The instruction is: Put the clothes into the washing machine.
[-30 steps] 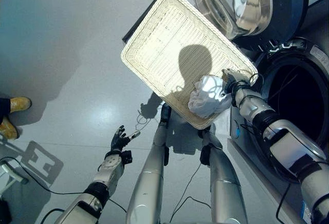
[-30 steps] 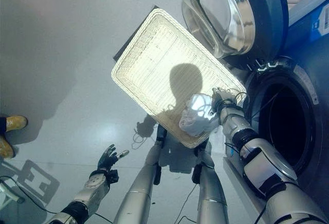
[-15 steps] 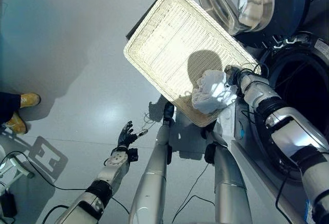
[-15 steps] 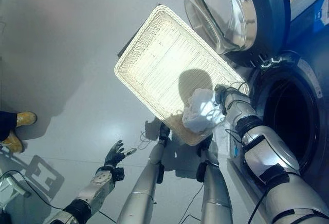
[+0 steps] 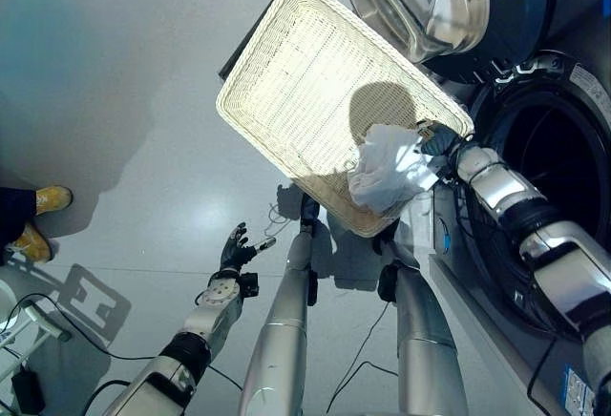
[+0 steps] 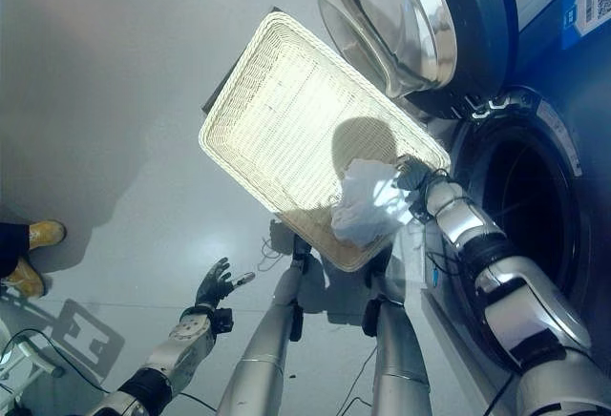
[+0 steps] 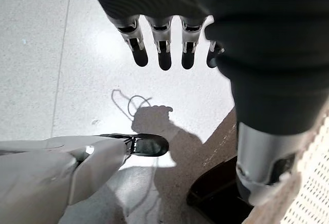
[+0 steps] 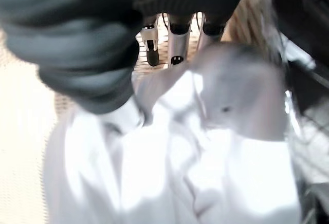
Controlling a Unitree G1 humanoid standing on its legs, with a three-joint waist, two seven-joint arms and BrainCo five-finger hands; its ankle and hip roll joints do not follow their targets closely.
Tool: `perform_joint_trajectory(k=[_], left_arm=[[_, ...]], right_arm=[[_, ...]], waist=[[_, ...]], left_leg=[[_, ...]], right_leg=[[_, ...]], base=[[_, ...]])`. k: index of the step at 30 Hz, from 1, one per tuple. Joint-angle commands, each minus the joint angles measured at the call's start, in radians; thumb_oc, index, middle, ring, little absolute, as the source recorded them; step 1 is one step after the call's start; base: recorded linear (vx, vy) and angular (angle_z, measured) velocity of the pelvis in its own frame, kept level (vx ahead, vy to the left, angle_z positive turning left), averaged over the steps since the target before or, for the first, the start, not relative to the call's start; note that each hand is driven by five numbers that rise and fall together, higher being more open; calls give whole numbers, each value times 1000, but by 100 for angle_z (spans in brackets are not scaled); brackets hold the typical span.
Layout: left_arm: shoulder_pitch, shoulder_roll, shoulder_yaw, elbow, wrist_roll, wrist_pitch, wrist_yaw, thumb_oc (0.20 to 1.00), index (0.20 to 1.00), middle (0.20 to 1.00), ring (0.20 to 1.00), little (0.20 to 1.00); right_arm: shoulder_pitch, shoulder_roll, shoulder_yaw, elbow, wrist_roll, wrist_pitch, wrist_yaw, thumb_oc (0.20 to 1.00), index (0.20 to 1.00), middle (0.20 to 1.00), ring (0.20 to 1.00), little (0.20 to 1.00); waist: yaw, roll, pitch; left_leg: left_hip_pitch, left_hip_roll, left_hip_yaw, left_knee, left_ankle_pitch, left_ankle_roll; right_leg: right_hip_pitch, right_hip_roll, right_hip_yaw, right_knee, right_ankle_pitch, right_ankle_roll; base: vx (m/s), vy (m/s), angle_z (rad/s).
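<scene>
A white garment (image 5: 387, 173) hangs bunched over the near right corner of the pale wicker basket (image 5: 296, 82). My right hand (image 5: 441, 139) is shut on its upper edge, right beside the washing machine's dark round opening (image 5: 558, 187). In the right wrist view the cloth (image 8: 169, 167) spreads below my curled fingers (image 8: 175, 39), with basket weave behind them. My left hand (image 5: 234, 249) hovers open low over the grey floor, away from the basket, its straight fingers (image 7: 164, 54) holding nothing.
The washer's glass door (image 5: 449, 6) stands swung open above the drum opening, close to the basket's far right side. A dark stand (image 5: 250, 39) shows under the basket's far edge. A person's yellow shoes (image 5: 38, 216) are at the left on the floor.
The garment has loosened from a tight bundle and now hangs longer from my right hand, slightly nearer the drum opening. The camera shifted a little. My left hand stays open.
</scene>
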Motion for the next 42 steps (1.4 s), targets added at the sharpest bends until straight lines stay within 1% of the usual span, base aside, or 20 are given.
perform_joint_trajectory(k=[1,5,10,11,16,23,26,28,29,30,31,32,34,35,36,37,38,40,41,42], left_arm=[[49,4,36,-1,7,-22,27,1000,1000,1000,1000,1000],[50,7,48,7,6,-20,24,1000,1000,1000,1000,1000],[44,11,55,20,4,-18,18,1000,1000,1000,1000,1000],[46,15,54,21,1,-15,13,1000,1000,1000,1000,1000],[28,19,48,36,3,-7,3,1000,1000,1000,1000,1000],[16,21,30,39,8,-10,-4,1000,1000,1000,1000,1000],[1,24,14,46,8,-12,-10,1000,1000,1000,1000,1000],[-2,22,12,46,9,-12,-10,1000,1000,1000,1000,1000],[-7,19,7,48,11,-12,-10,1000,1000,1000,1000,1000],[-14,13,0,48,16,-13,-9,1000,1000,1000,1000,1000],[-15,10,-6,45,17,-14,-6,1000,1000,1000,1000,1000],[-17,6,-14,40,20,-15,-2,1000,1000,1000,1000,1000],[-17,6,-14,40,20,-15,-2,1000,1000,1000,1000,1000],[-23,2,-21,37,25,-13,0,1000,1000,1000,1000,1000],[-23,2,-21,37,25,-13,0,1000,1000,1000,1000,1000],[-44,-9,-40,44,25,-9,2,1000,1000,1000,1000,1000],[-56,-16,-48,49,20,-3,0,1000,1000,1000,1000,1000],[-62,-23,-51,53,21,-3,2,1000,1000,1000,1000,1000],[-65,-25,-53,54,19,0,3,1000,1000,1000,1000,1000],[-66,-28,-54,54,17,0,4,1000,1000,1000,1000,1000]], right_arm=[[43,62,16,-64,47,-31,-28,1000,1000,1000,1000,1000],[55,51,1,-99,33,-11,-15,1000,1000,1000,1000,1000],[45,38,21,-110,8,36,66,1000,1000,1000,1000,1000],[40,36,35,-110,5,62,115,1000,1000,1000,1000,1000],[2,48,99,-88,-52,109,230,1000,1000,1000,1000,1000],[-53,71,173,-18,-130,218,399,1000,1000,1000,1000,1000],[-85,97,202,99,-267,227,489,1000,1000,1000,1000,1000],[-92,101,209,118,-283,230,501,1000,1000,1000,1000,1000],[-106,109,220,153,-322,236,528,1000,1000,1000,1000,1000],[-121,118,236,195,-400,250,591,1000,1000,1000,1000,1000],[-123,122,246,215,-415,252,611,1000,1000,1000,1000,1000],[-126,134,248,244,-445,262,671,1000,1000,1000,1000,1000],[-126,134,248,244,-445,262,671,1000,1000,1000,1000,1000],[-131,144,259,266,-431,273,718,1000,1000,1000,1000,1000],[-131,144,259,266,-431,273,718,1000,1000,1000,1000,1000],[-127,185,246,337,-421,284,831,1000,1000,1000,1000,1000],[-127,210,234,374,-450,273,861,1000,1000,1000,1000,1000],[-128,217,236,397,-467,260,873,1000,1000,1000,1000,1000],[-125,222,235,409,-478,249,875,715,715,715,715,715],[-123,224,237,415,-488,239,878,501,501,501,501,501]], waist=[[-21,-30,40],[-27,-35,40],[-27,-38,40],[-24,-36,40],[-13,-36,40],[7,-25,40],[22,-15,40],[24,-13,40],[28,-10,40],[34,-5,40],[37,-2,40],[41,3,40],[41,3,40],[46,9,40],[46,9,40],[55,22,40],[59,32,40],[62,36,40],[62,38,40],[62,39,40]], left_leg=[[24,-81,105,-15,-48,49],[28,-81,105,-15,-50,51],[31,-81,106,-17,-49,51],[34,-83,103,-17,-50,52],[30,-88,96,-15,-49,51],[21,-96,85,-14,-45,51],[12,-100,77,-14,-41,52],[11,-101,77,-14,-41,52],[8,-102,75,-14,-40,52],[4,-103,75,-16,-38,52],[0,-104,75,-15,-38,52],[-5,-104,75,-14,-37,53],[-5,-104,75,-14,-37,53],[-11,-105,74,-12,-36,53],[-11,-105,74,-12,-36,53],[-20,-111,67,-8,-33,55],[-25,-116,63,-2,-32,57],[-29,-118,60,-2,-31,58],[-29,-118,60,-3,-29,58],[-31,-119,60,-4,-28,57]], right_leg=[[57,48,10,-165,95,96],[59,50,15,-164,95,96],[61,47,15,-166,95,97],[66,45,13,-168,94,97],[66,38,5,-173,94,97],[64,32,-5,-179,93,96],[61,26,-13,-183,95,95],[60,26,-14,-183,95,94],[59,24,-16,-185,97,94],[57,20,-21,-190,99,94],[54,18,-24,-189,100,94],[51,15,-29,-189,101,94],[51,15,-29,-189,101,94],[47,12,-32,-188,100,93],[47,12,-32,-188,100,93],[40,7,-34,-184,98,91],[33,6,-31,-176,97,89],[29,5,-31,-176,97,89],[28,4,-31,-177,98,89],[26,4,-30,-178,100,90]], base=[[-9,23,-10],[-5,11,-3],[0,0,0],[0,0,0],[0,0,0],[0,0,0],[0,0,0],[0,0,0],[0,0,0],[9,-14,4],[15,-18,6],[12,-13,5],[6,-3,8],[6,0,13],[23,3,21],[36,18,11],[38,20,18],[16,12,24],[11,7,23],[12,12,17]])
